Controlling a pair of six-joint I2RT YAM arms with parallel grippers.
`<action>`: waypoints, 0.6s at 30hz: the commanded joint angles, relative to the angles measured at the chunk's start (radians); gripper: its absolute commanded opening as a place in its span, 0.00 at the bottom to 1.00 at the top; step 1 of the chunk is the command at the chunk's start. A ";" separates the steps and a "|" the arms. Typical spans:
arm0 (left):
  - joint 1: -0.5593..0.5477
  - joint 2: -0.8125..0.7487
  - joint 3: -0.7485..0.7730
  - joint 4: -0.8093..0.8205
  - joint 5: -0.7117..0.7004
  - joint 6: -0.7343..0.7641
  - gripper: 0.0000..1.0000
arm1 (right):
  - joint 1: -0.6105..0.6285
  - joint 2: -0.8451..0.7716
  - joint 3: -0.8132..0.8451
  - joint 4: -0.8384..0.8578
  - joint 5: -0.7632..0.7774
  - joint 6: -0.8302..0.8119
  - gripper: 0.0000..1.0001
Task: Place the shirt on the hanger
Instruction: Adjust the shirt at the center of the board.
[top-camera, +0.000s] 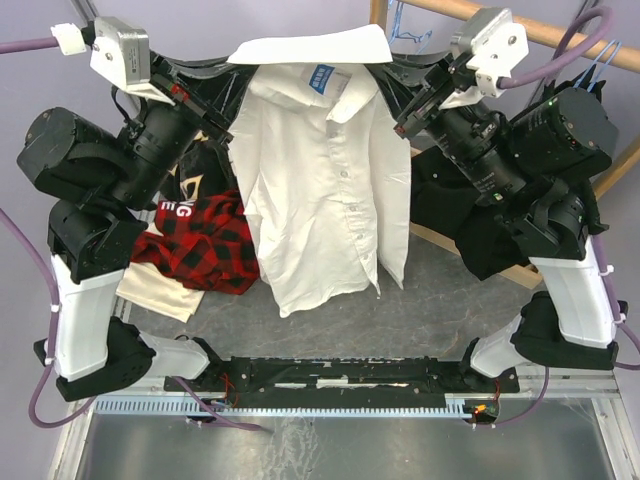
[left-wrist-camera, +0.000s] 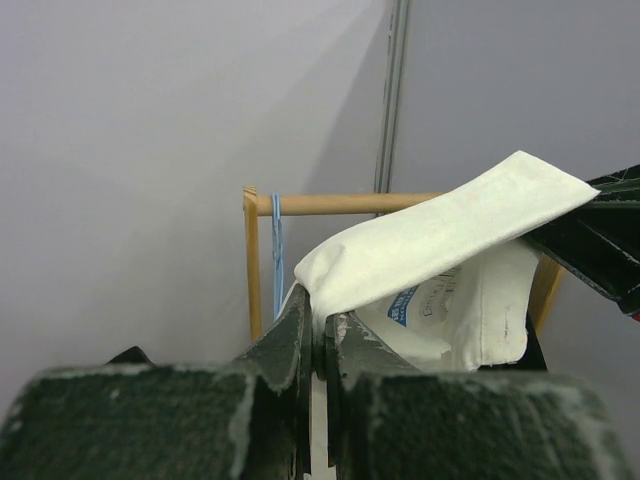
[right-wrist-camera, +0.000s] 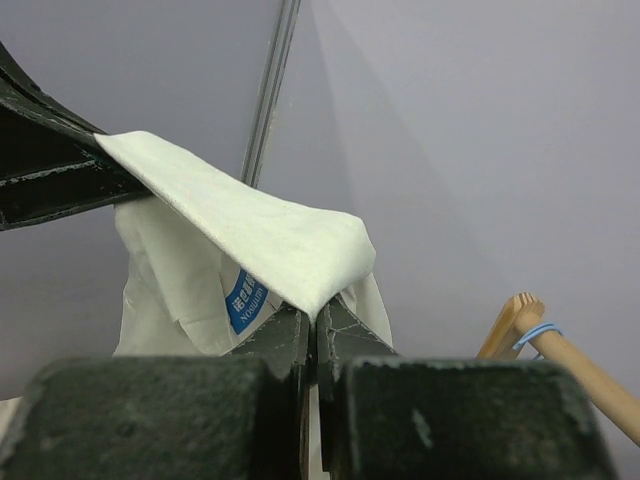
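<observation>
Shirt hangs, collar stretched flat. Left gripper pinches collar's left end; right gripper pinches its right end. Hanger on rail beyond shirt.

Plain lilac wall behind wooden rack

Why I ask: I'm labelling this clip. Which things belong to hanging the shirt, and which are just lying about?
In the job: white shirt, pinched near the collar by the left gripper and right gripper; light-blue wire hanger on the wooden rail.
Lying about: red-and-black plaid shirt; black garment with tan print; cream cloth beside them.
</observation>
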 joint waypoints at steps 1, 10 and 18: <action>0.021 -0.039 0.030 0.121 -0.078 0.040 0.03 | -0.016 -0.120 0.002 0.149 0.071 -0.030 0.00; 0.021 -0.297 -0.470 0.086 -0.066 -0.054 0.03 | -0.017 -0.396 -0.458 0.040 0.078 0.062 0.00; 0.022 -0.534 -1.058 0.090 -0.102 -0.276 0.03 | -0.017 -0.584 -1.017 0.051 0.117 0.277 0.00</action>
